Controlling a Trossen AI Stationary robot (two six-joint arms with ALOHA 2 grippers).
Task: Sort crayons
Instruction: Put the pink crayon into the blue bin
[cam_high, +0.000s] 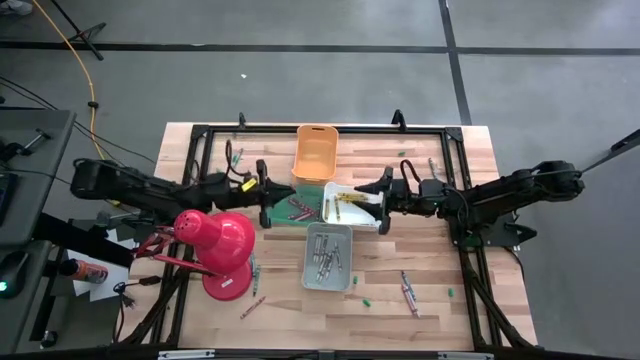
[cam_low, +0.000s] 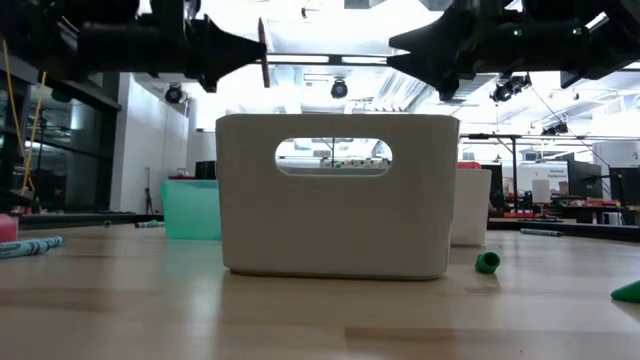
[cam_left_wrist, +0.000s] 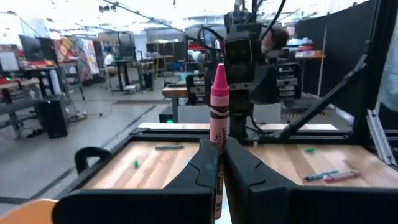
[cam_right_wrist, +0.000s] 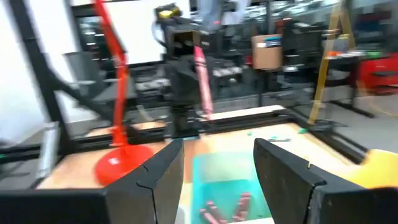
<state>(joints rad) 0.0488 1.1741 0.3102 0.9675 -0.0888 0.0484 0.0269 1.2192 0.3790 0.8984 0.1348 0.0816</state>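
Observation:
My left gripper (cam_high: 268, 192) is level above the green bin (cam_high: 300, 208), shut on a pink crayon (cam_left_wrist: 218, 93) that stands upright; the crayon also shows in the right wrist view (cam_right_wrist: 201, 81). My right gripper (cam_high: 382, 196) is open and empty over the white bin (cam_high: 352, 206), facing the left one; its fingers (cam_right_wrist: 163, 167) stand partway apart. Pink crayons lie in the green bin (cam_right_wrist: 227, 208). More crayons lie in the white bin and in the grey bin (cam_high: 328, 256). Loose crayons lie on the table (cam_high: 408, 292). My left gripper pinches the pink crayon between its two fingers by its middle. The fingers come level from the table's left and lie across the crayon. The crayon stands upright, its tip up, lifted clear of the table and bins.
An orange bin (cam_high: 316, 152) stands behind the green and white bins. A red desk lamp (cam_high: 215, 245) lies at the near left under the left arm. Loose crayons (cam_high: 251, 305) and green specks (cam_high: 365, 300) lie near the front edge. A black frame (cam_high: 320, 129) rims the table.

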